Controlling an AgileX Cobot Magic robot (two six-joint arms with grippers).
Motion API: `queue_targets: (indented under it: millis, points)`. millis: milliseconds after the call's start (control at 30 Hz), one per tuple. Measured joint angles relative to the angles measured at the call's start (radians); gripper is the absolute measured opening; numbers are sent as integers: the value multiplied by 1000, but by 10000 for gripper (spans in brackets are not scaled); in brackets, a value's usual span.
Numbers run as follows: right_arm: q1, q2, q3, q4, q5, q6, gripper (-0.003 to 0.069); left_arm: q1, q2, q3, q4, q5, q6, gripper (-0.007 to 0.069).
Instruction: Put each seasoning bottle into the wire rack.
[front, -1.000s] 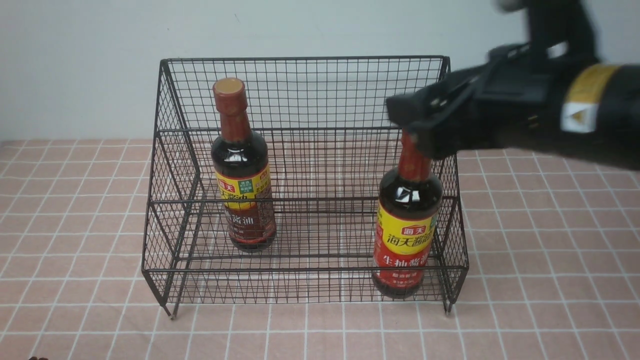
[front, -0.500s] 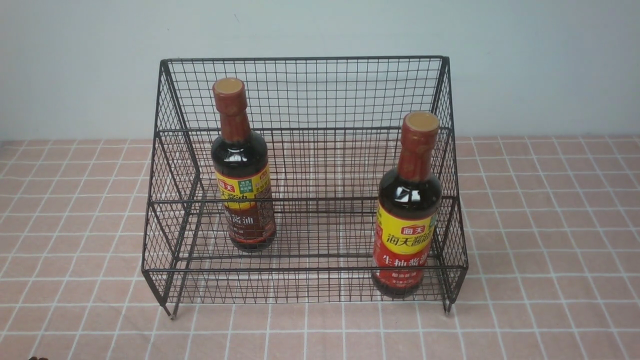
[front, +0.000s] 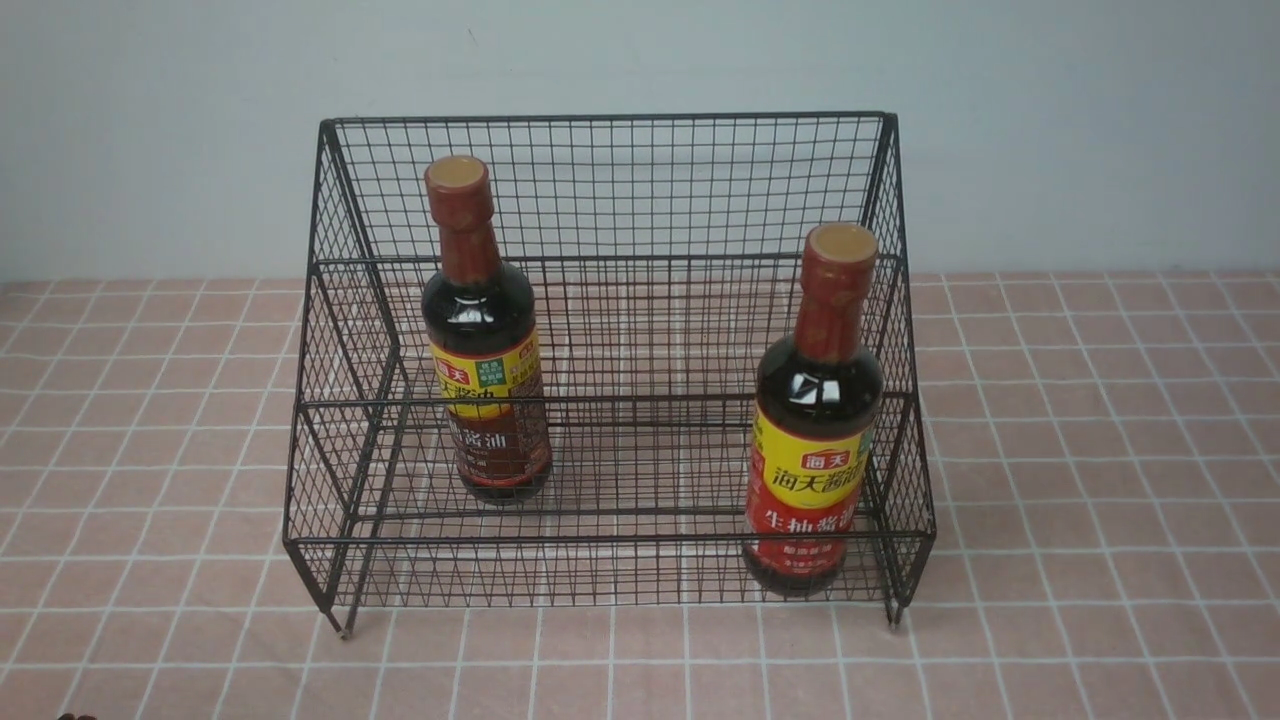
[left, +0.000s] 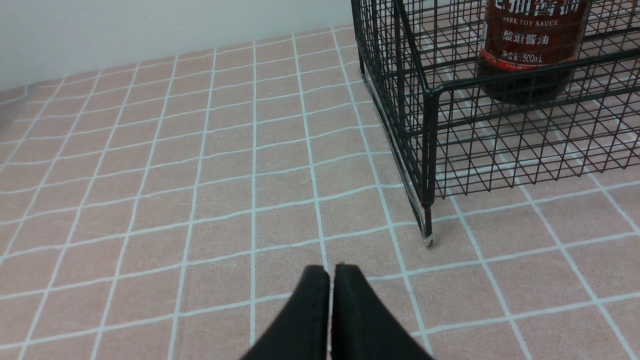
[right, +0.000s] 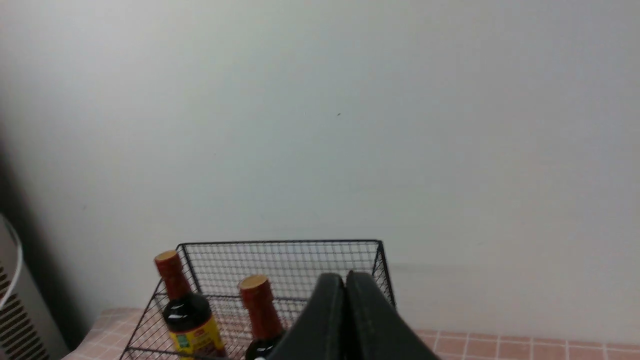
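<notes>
I count two dark soy-sauce bottles, both upright in one black wire-mesh rack (front: 610, 300) on the pink tiled table (front: 1100, 450): browner-label bottle (front: 485, 340) upper step left, red-label bottle (front: 815, 420) lower step right. Left tool (left: 331, 274) and right tool (right: 345, 278) both closed, empty.

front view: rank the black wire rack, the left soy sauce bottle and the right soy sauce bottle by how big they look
1. Black wire-mesh rack, largest by far.
2 and 3. Right soy-sauce bottle looks slightly bigger than the left soy-sauce bottle, but it stands nearer the camera; unsure.
</notes>
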Motion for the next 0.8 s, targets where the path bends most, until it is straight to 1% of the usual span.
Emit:
queue_targets:
  millis: [133, 267, 400, 500, 533, 567, 600, 633, 733, 800]
  points:
    - [0, 0, 43, 61, -2, 0, -13, 0, 0, 0, 0, 0, 0, -7]
    - [0, 0, 63, 69, -14, -1, -13, 0, 0, 0, 0, 0, 0, -7]
    - [0, 0, 96, 74, -76, -46, -13, 0, 0, 0, 0, 0, 0, -7]
    - [0, 0, 163, 98, -192, -134, -13, 0, 0, 0, 0, 0, 0, -7]
    - [0, 0, 197, 121, -253, -175, -13, 0, 0, 0, 0, 0, 0, -7]
    - [0, 0, 202, 124, -262, -180, -13, 0, 0, 0, 0, 0, 0, -7]
    - [0, 0, 246, 170, -346, -229, -13, 0, 0, 0, 0, 0, 0, -7]
    - [0, 0, 256, 175, -365, -238, -13, 0, 0, 0, 0, 0, 0, -7]
    - [0, 0, 338, 239, -506, -294, -13, 0, 0, 0, 0, 0, 0, -7]
    - [0, 0, 376, 263, -561, -301, -13, 0, 0, 0, 0, 0, 0, -7]
